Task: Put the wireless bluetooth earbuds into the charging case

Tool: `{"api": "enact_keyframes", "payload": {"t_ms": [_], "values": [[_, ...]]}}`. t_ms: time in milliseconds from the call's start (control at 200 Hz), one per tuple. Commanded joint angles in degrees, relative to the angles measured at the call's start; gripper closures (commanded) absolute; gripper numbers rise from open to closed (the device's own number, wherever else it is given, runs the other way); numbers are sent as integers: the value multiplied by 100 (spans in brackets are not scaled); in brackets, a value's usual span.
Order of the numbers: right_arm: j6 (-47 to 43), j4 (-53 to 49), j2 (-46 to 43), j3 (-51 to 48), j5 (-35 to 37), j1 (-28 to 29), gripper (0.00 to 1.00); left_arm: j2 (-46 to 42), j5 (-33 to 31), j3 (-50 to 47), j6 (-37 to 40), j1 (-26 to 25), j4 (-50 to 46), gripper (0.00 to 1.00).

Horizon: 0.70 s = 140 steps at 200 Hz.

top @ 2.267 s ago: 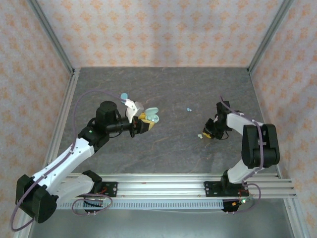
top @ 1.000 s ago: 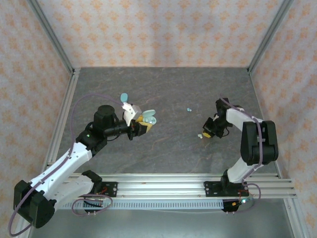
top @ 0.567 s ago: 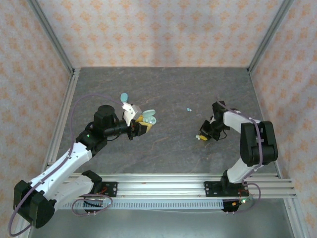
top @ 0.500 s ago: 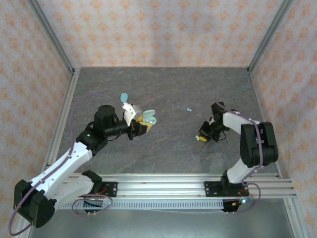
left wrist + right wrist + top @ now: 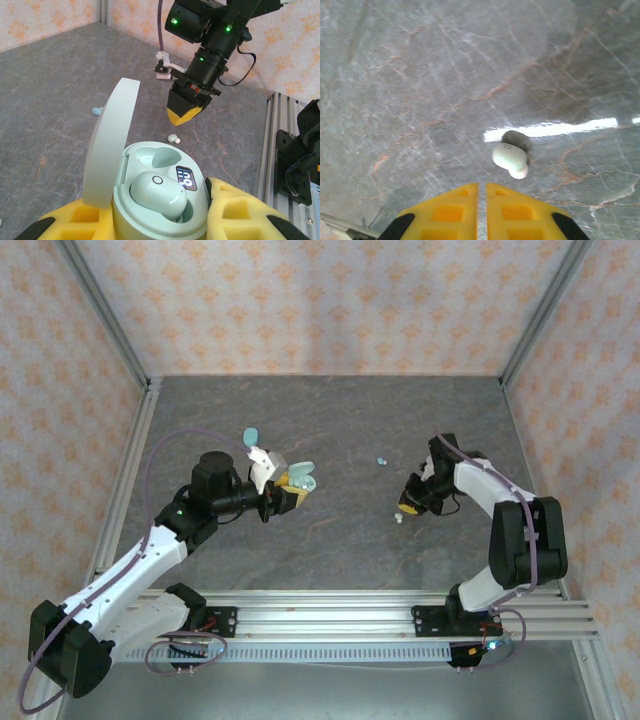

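Note:
My left gripper is shut on a mint-green charging case, its yellow pads on either side. The lid stands open. One whitish mint earbud sits in the near socket; the far socket is bare. A second mint earbud lies on the table just beyond my right gripper, apart from it. That gripper's yellow fingers are shut to a thin slit with nothing between them. One pale blue earbud lies farther back.
A pale blue oval case lies behind the left gripper. The grey marbled table is fenced by metal posts and patterned walls. The arms' rail runs along the near edge.
My right gripper has shifted a little left and back. The mint earbud now lies free in front of its tips. The left arm with the case has hardly moved.

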Motion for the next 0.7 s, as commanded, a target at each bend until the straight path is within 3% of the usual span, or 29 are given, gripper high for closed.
{"api": "enact_keyframes", "payload": {"t_ms": [0, 445, 695], "values": [[-960, -479, 443, 353, -169, -33, 82, -23, -26, 71, 27, -50, 68, 91], [-1665, -376, 785, 487, 419, 231, 69, 42, 37, 107, 130, -50, -52, 91], [-1856, -390, 800, 445, 1077, 485, 68, 66, 114, 149, 292, -50, -235, 91]]}}
